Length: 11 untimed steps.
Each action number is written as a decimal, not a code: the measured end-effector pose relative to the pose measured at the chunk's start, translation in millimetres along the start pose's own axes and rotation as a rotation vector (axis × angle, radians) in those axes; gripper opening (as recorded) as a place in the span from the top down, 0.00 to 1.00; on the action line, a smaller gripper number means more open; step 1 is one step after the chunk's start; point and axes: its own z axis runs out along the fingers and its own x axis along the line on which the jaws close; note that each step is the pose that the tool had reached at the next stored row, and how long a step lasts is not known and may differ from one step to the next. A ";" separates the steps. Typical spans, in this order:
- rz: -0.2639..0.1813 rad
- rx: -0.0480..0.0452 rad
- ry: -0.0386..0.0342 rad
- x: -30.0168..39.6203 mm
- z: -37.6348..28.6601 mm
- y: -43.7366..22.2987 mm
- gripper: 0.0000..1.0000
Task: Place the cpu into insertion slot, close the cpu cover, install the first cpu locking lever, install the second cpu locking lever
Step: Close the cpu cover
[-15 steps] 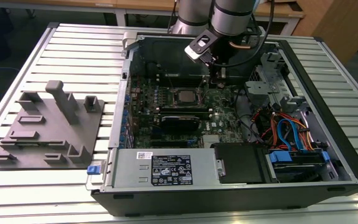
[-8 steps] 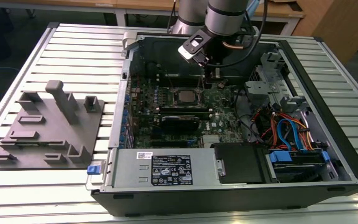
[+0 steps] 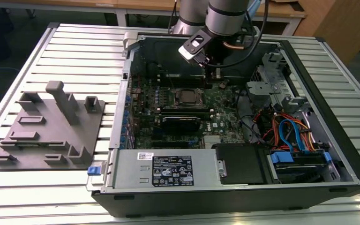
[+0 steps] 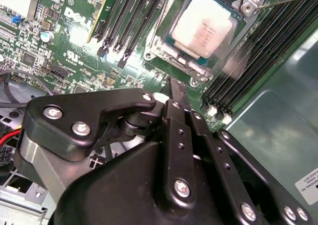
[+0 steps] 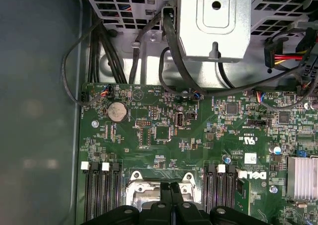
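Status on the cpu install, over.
Gripper shut, empty, hovering beside the insertion slot. Cpu seated in it; cpu cover looks down around it. Memory slots flank both sides, no contact.

My exterior view looked down at a slant from high up, taking in the whole computer case (image 3: 230, 202) and the table (image 3: 55, 197). Both wrist views sat close over the green board (image 4: 74, 48) (image 5: 198, 145), sharing the socket (image 4: 160, 48) (image 5: 144, 187).
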 end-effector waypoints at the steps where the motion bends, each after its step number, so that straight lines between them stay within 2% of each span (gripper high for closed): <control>1: 0.000 0.0000 0.0000 0.0 0.0 -0.3 0.90; 11: 0.000 0.0000 0.0000 0.0 0.0 -1.4 0.90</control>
